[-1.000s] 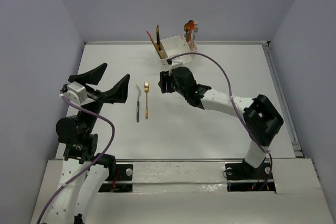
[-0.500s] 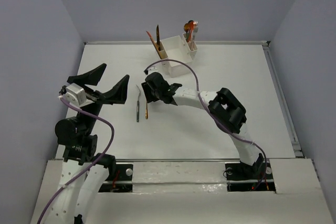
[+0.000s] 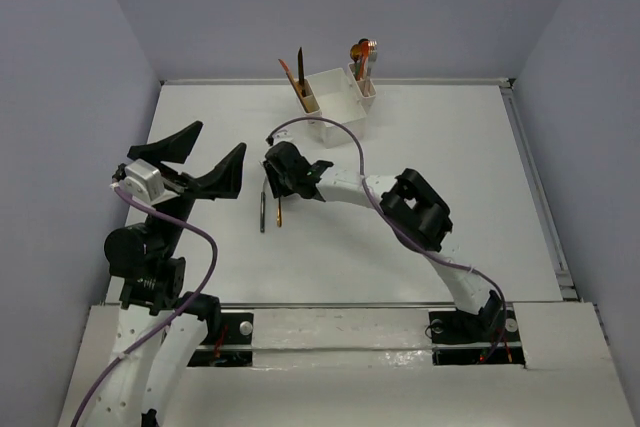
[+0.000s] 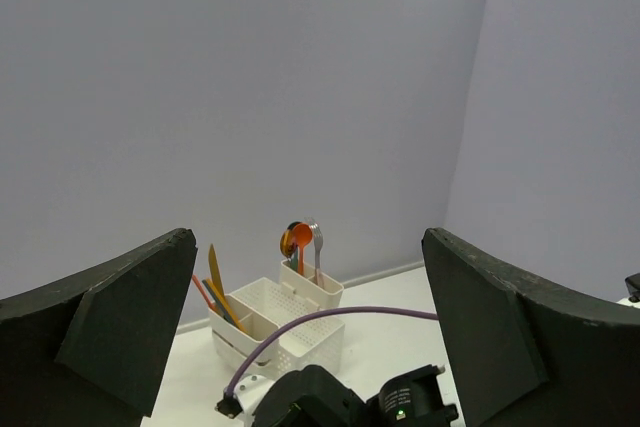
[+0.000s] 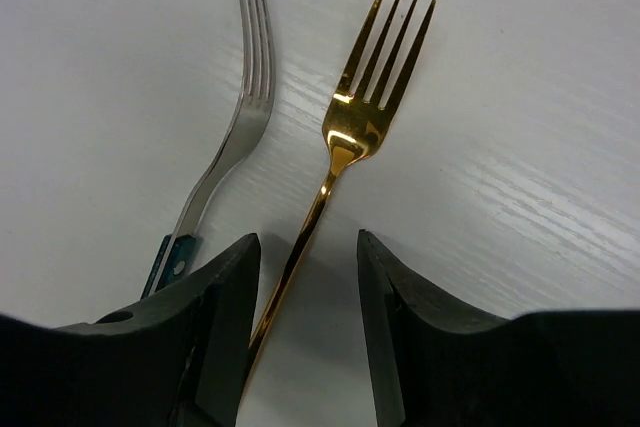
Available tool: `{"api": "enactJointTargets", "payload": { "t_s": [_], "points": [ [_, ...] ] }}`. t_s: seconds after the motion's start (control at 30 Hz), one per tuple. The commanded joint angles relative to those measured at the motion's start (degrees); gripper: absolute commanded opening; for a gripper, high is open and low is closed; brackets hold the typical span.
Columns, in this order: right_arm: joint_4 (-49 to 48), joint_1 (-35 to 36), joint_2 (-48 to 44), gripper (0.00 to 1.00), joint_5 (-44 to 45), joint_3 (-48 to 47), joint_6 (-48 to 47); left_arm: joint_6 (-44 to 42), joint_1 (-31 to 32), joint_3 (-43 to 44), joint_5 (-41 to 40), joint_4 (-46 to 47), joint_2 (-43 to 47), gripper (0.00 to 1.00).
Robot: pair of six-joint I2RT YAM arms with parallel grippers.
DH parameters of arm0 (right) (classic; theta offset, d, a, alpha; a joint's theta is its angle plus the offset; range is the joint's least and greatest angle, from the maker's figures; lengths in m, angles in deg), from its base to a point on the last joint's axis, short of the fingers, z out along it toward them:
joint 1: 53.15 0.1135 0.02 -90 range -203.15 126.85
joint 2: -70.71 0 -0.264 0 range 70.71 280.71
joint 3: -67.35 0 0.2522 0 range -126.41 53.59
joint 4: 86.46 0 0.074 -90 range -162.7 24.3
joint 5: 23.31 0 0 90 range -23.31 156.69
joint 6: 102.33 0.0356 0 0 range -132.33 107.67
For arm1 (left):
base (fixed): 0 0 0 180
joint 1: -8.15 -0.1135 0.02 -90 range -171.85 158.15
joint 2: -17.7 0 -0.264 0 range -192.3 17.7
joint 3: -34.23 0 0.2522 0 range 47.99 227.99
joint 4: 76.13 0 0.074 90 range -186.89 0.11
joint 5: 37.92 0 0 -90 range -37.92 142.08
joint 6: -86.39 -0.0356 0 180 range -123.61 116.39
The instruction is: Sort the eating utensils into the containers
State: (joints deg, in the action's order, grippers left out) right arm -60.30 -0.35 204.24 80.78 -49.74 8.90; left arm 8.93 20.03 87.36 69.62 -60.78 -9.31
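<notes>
A gold fork (image 5: 350,137) and a silver fork with a dark handle (image 5: 232,137) lie side by side on the white table; in the top view their handles (image 3: 278,213) show below my right gripper. My right gripper (image 5: 305,292) is open, low over the table, its fingers straddling the gold fork's handle, not closed on it. In the top view it (image 3: 278,175) covers the fork heads. The white container (image 3: 336,105) stands at the back with orange, brown and silver utensils upright in its narrow compartments; it also shows in the left wrist view (image 4: 278,332). My left gripper (image 3: 205,162) is open and empty, held high at the left.
The right arm (image 3: 400,197) stretches across the table's middle with its purple cable (image 3: 345,137) arching near the container. Grey walls enclose the table; a raised edge (image 3: 530,177) runs along the right side.
My right gripper has moved left and forward from beside the container to the two forks and now sits over the gold fork. The left arm has not moved.
</notes>
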Motion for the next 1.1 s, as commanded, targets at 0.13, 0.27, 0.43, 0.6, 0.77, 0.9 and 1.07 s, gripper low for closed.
{"api": "enactJointTargets", "payload": {
  "t_s": [0.13, 0.27, 0.43, 0.6, 0.77, 0.9, 1.07],
  "points": [
    [5.78, 0.55, 4.10, 0.34, 7.26, -3.98, -1.89, 0.30, 0.16, 1.32, 0.39, 3.07, 0.90, 0.99],
    [7.37, 0.55, 3.32, 0.23, 10.60, -1.36, -4.96, 0.30, 0.16, 1.32, 0.74, 3.07, 0.81, 0.99],
    [8.51, 0.55, 0.59, 0.22, 12.89, 6.02, -7.70, 0.38, 0.16, 1.14, 0.92, 3.07, 0.90, 0.99],
    [10.27, 0.55, -0.03, 0.26, 12.81, 8.06, -8.84, 0.47, 0.16, 1.06, 1.27, 3.07, 0.72, 0.99],
    [11.76, -0.06, 1.81, 0.12, 9.56, 5.51, -8.93, 0.38, 0.16, 1.06, 1.18, 3.07, 0.55, 0.99],
    [12.30, -0.06, 0.77, 0.00, 9.56, 5.24, -9.10, 0.38, 0.16, 1.14, 1.44, 3.07, 0.55, 0.99],
    [2.98, -0.59, -9.87, 0.00, 7.71, 13.84, -9.37, 0.47, 0.69, 0.97, 1.80, 3.07, 0.29, 0.99]
  ]
}}
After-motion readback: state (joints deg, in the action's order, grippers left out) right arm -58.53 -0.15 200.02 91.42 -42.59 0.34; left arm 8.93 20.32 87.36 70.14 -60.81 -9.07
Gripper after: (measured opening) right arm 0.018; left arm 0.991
